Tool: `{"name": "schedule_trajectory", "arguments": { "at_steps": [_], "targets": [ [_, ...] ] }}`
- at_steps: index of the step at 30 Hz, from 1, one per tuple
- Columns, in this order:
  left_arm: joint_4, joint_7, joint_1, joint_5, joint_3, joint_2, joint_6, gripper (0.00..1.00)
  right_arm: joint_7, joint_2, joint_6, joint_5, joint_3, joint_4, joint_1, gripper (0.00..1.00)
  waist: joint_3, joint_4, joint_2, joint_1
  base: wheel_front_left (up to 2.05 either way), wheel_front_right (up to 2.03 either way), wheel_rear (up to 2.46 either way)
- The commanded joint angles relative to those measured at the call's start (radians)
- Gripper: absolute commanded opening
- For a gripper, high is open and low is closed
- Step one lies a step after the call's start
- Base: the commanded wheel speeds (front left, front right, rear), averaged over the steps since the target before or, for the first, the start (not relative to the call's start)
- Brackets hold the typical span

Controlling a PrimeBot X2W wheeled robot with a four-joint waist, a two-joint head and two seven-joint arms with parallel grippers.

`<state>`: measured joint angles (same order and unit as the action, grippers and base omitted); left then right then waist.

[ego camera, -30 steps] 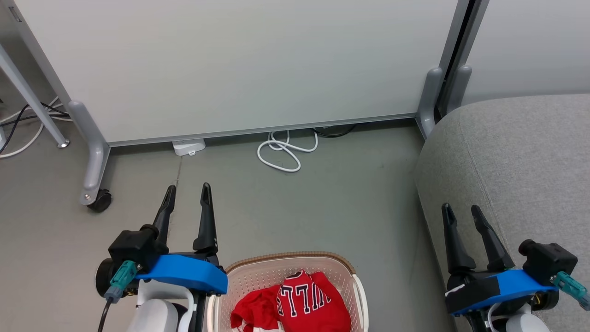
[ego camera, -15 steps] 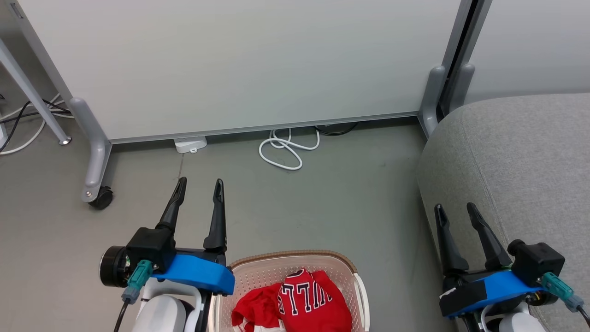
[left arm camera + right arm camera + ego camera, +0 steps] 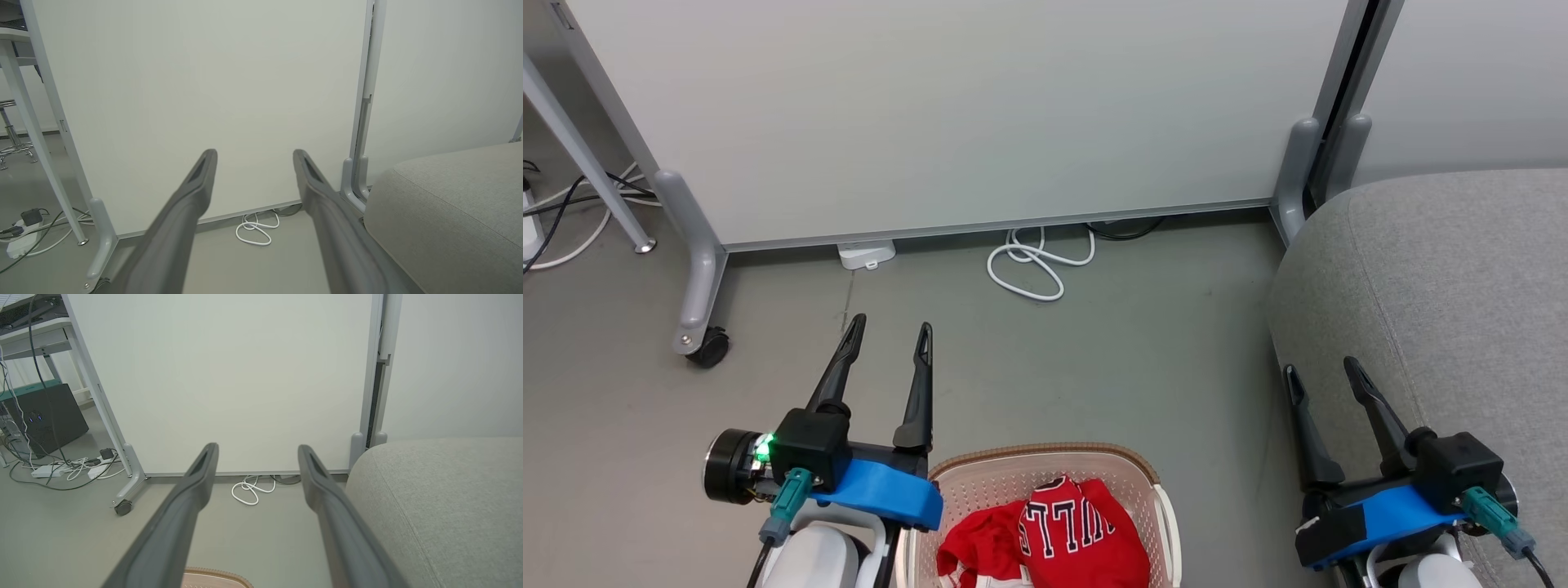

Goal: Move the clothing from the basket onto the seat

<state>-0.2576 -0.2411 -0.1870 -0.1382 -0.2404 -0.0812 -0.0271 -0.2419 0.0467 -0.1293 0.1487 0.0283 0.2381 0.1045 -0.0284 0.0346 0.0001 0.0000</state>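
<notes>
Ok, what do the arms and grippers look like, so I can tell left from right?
Both have two long dark tapering fingers, a black block, a blue plate, a teal cable connector and a white forearm. The left gripper shows a green light; the right gripper has black tape on its plate.

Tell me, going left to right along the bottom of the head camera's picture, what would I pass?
left gripper, fingers apart → basket with the red clothing lying in it → right gripper, fingers apart
</notes>
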Motion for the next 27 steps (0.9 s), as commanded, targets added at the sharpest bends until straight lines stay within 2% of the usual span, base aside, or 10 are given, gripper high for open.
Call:
{"name": "schedule_trajectory", "arguments": {
  "at_steps": [1, 11, 27],
  "targets": [
    [-0.002, -0.010, -0.019, 0.023, 0.001, 0.002, -0.006, 1.00, -0.010, 0.006, -0.002, -0.026, 0.000, 0.001, 0.017, 1.00, -0.001, 0.001, -0.0001, 0.0000, 0.00, 0.00, 0.00],
    [-0.020, -0.026, -0.023, 0.081, -0.002, 0.011, -0.017, 1.00, -0.025, 0.006, -0.002, -0.088, 0.009, 0.009, 0.016, 1.00, -0.002, 0.008, -0.0001, 0.0000, 0.00, 0.00, 0.00],
    [-0.059, -0.025, -0.024, 0.039, 0.026, 0.024, -0.048, 1.00, -0.025, 0.006, -0.002, -0.067, 0.013, 0.016, 0.015, 1.00, -0.006, 0.008, -0.0001, 0.0000, 0.00, 0.00, 0.00]
  ]
}}
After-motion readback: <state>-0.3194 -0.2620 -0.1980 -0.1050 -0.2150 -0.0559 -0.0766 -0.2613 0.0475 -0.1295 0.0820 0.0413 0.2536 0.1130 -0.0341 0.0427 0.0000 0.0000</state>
